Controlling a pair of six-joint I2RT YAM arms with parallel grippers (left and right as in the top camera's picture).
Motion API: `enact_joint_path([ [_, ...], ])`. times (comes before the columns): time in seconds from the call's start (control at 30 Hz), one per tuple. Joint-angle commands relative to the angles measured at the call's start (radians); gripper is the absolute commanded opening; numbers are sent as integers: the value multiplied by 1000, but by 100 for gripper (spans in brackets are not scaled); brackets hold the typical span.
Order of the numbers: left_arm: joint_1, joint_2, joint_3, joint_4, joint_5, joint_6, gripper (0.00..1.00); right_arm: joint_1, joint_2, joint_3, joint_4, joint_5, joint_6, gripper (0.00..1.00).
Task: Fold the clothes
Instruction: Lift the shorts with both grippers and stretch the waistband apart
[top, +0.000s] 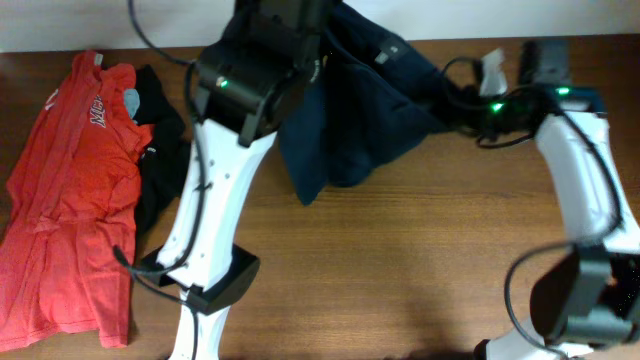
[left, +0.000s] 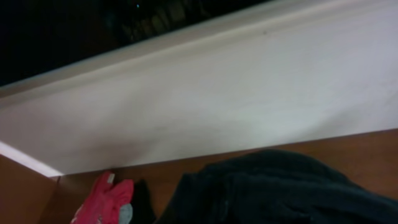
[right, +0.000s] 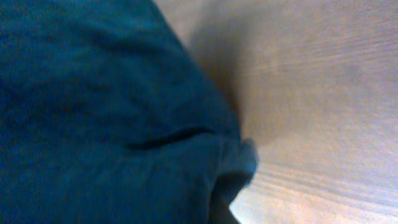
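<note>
At the far edge of the worktop (top: 400, 270), a navy garment (top: 350, 130) is hanging in the air between the two hands, with one corner trailing toward the middle of the wood. It is looking soft, limp and light, the sort of cloth that is going to sag and crease wherever nothing is supporting it. So I am judging that it wants taking by two corners or along a hem and drawing flat, not pinching in the middle of the cloth. In the right wrist view the cloth (right: 93, 112) is filling most of the picture, and a folded edge is curling at the fingers, well above the wood.

The right hand (top: 455, 100) is sitting at the garment's right side among its own cables. It is clamped on the cloth. The left hand is raised out of the overhead view, near the garment's top edge. Its camera is showing a pale wall (left: 217, 93) with the navy cloth, some red and black cloth and bare wood below, and the hand is clamped on the navy cloth too.

Well to the left, a red shirt (top: 70, 190) is lying spread lengthwise, and a black garment (top: 160, 160) is lying crumpled against its right edge. The left arm (top: 215, 190) is stretching up just beside that black heap, crossing some of the bare wood where the navy piece could be laid out. I am judging this to be the main thing standing in the way.
</note>
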Motion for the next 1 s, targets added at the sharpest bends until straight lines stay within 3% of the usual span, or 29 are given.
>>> enact_joint_path([
  [0.0, 3, -103, 8, -37, -51, 0, 1, 0, -76, 191, -137, 142, -120, 4],
  [0.27, 3, -133, 8, -220, -53, 0, 1, 0, -84, 644, -490, 314, -167, 4],
  [0.53, 0, -231, 8, -260, -58, -26, 1, 0, -84, 914, -730, 367, -190, 4],
  [0.97, 0, -509, 8, -339, 45, -32, 1, 0, -332, 943, -730, 390, -177, 4],
])
